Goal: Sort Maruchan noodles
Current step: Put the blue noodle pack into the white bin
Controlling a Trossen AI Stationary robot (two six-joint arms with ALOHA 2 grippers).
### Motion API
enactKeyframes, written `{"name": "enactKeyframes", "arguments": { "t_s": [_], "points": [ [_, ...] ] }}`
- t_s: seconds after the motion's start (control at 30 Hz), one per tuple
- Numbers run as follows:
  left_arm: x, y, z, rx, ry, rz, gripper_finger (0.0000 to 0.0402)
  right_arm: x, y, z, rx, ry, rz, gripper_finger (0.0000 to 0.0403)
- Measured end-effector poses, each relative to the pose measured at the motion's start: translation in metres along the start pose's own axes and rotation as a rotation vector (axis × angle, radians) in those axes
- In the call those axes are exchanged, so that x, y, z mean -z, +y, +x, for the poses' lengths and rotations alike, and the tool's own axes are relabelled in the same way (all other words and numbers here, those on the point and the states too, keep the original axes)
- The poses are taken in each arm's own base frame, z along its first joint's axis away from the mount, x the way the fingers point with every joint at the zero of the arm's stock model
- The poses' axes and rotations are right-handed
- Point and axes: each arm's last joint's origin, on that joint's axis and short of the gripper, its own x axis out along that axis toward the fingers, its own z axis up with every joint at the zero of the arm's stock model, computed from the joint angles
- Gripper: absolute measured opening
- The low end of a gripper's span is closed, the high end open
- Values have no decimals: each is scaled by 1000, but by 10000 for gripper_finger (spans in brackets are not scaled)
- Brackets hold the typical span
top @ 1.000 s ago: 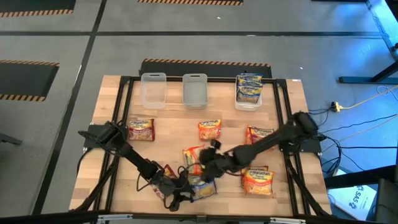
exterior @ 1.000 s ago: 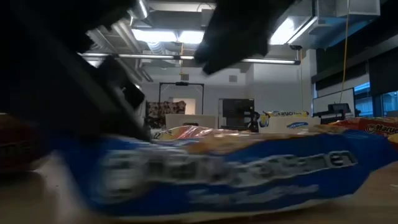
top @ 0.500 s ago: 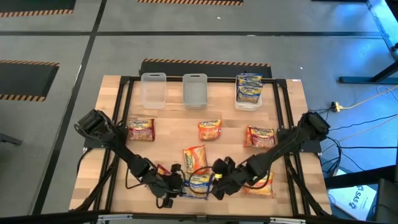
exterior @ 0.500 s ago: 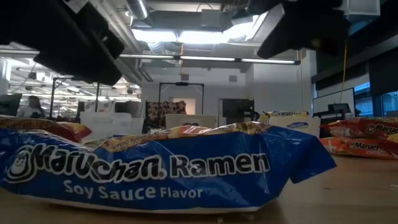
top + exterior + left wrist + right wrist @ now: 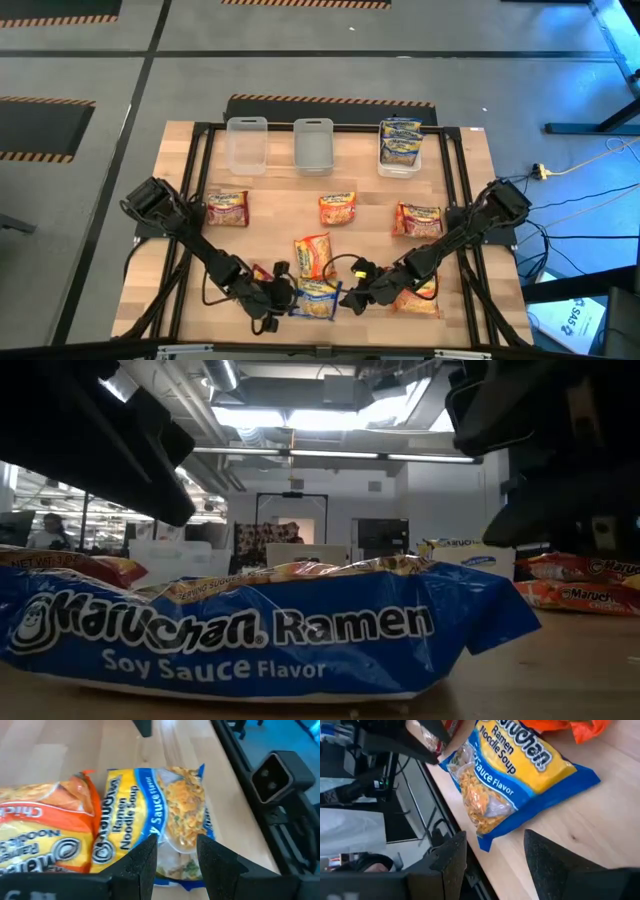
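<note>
A blue-and-yellow Maruchan packet [image 5: 318, 298] lies flat on the table near its near edge and fills the low view [image 5: 250, 630]. My left gripper [image 5: 283, 298] is above the packet's left end. It is open, with the packet's end [image 5: 172, 855] showing between its fingers. My right gripper [image 5: 352, 298] is open just right of the packet [image 5: 515, 775] and apart from it. Orange packets [image 5: 314, 255] [image 5: 337, 208] [image 5: 413, 295] and red-pink ones [image 5: 227, 208] [image 5: 418, 218] lie flat around them. My left gripper comes slanting down from the table's left, its open fingers [image 5: 142, 862] standing over the end of the blue packet [image 5: 172, 855]. They do not touch the packet. The packet lies flat on the table.
Three clear tubs stand along the far edge: two hold nothing [image 5: 247, 143] [image 5: 313, 143], and the right one [image 5: 400, 145] holds blue-and-yellow packets. A red packet [image 5: 262, 275] lies under my left arm. An orange packet [image 5: 45, 830] lies against the blue one. Black frame rails run along the table's sides.
The right gripper has moved from beside the middle orange packet toward the table's near edge and right, ending right of the blue packet. The blue packet, blurred in motion a second ago, has settled flat and still. The left gripper has risen above its left end.
</note>
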Motion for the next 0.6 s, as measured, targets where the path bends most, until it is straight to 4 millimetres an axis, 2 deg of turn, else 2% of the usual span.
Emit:
{"name": "enactKeyframes", "arguments": {
  "t_s": [0.1, 0.37, 0.6],
  "points": [
    [2, 2, 4, -15, 1, 0, 132, -1, -6, 6, 24, 27, 6, 205],
    [16, 3, 19, -36, 36, -8, 132, 1, -23, 26, 47, 27, 59, 303],
    [28, 4, 31, -56, 55, -34, 132, 0, -26, 28, 67, -2, 98, 312]
  ]
}}
